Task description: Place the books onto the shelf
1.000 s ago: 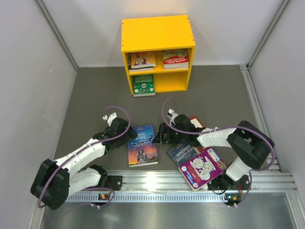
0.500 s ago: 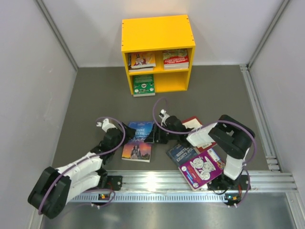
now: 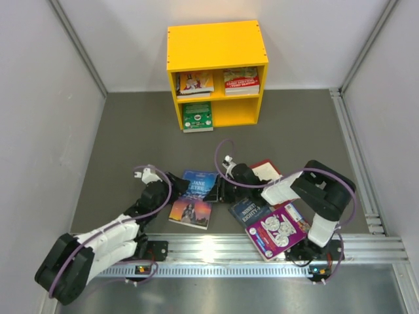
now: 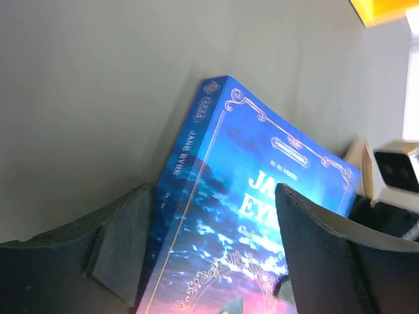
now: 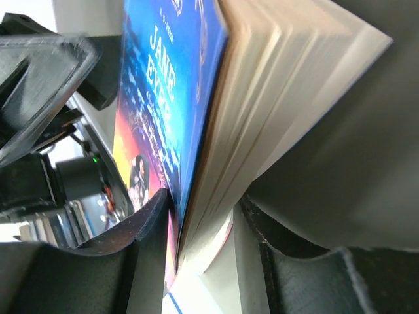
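Roughly halfway: three paperbacks (image 3: 195,83) in the bright yellow boxy shelf (image 3: 216,44), the rest on the grey table (image 3: 131,131); right gripper (image 3: 219,190) pinches the blue Jane Eyre paperback (image 3: 194,199), left gripper (image 3: 173,185) spread at its spine

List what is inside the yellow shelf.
Upper left compartment: a book with a cartoon cover. Upper right: a red-and-cream book. Lower left: a green book, poking out the front. Lower right shows none. The shelf top hides the compartments' backs.

Left pincer (image 3: 173,188) – book (image 3: 195,196) – right pincer (image 3: 219,190); shelf (image 3: 216,46) behind
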`<state>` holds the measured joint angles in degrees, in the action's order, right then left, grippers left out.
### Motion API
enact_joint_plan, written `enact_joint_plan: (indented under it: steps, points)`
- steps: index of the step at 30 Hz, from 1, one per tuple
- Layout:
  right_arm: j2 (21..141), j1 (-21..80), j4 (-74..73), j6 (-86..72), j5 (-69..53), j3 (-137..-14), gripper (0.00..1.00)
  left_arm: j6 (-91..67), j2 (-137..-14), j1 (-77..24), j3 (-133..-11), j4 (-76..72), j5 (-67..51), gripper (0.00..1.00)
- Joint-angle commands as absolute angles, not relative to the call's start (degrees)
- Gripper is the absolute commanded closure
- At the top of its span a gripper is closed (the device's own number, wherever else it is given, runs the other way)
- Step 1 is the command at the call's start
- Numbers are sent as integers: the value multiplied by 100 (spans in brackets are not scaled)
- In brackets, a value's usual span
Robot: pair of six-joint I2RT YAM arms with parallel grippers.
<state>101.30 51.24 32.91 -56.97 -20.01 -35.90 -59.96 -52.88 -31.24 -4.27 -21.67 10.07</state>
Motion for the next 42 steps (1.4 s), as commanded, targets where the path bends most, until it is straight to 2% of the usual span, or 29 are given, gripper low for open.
enact_joint_plan:
  steps: [1,3,7,12,23,28,29,30,32,35,39,42]
  points:
    - [9555,5239,3367,-5362,-1635,-3490,100,-6435,-4625,-3621,-649,-1452,-1187,19]
    - [9039,5151,3026,-5230,-1513,-3463,100,-6320,-4168,-3604,-668,-1223,-1090,11]
    - [8263,5010,2454,-4765,-1450,-3638,100,-6135,-3543,-3577,-519,-1292,-1160,2]
    - [7455,4940,2408,-4649,-1423,-3639,100,-6205,-3392,-3560,-150,-1810,-1371,1]
    - [6891,4825,2373,-4816,-1432,-3551,100,-6486,-3753,-3560,413,-2390,-1248,1]
    - [7057,4642,1139,-4432,-1275,-3875,100,-6671,-3788,-3560,624,-2497,-1187,1]
    - [7136,4597,768,-4299,-1222,-4102,94,-6645,-3832,-3560,607,-2426,-1178,1]
    - [7337,4562,443,-4124,-995,-4244,47,-6627,-3858,-3560,580,-2295,-1169,1]
    - [7732,4413,-507,-3658,-792,-4648,16,-6557,-3946,-3560,440,-2049,-1125,1]
    - [8111,4167,-633,-3375,-773,-4702,5,-6355,-4130,-3560,106,-1452,-1063,2]
    - [8630,4096,-466,-3296,-1027,-4763,2,-6030,-4446,-3568,-430,-757,-941,2]
    - [9043,4104,-71,-3436,-1361,-4694,2,-6003,-4973,-3568,-396,-939,-949,2]
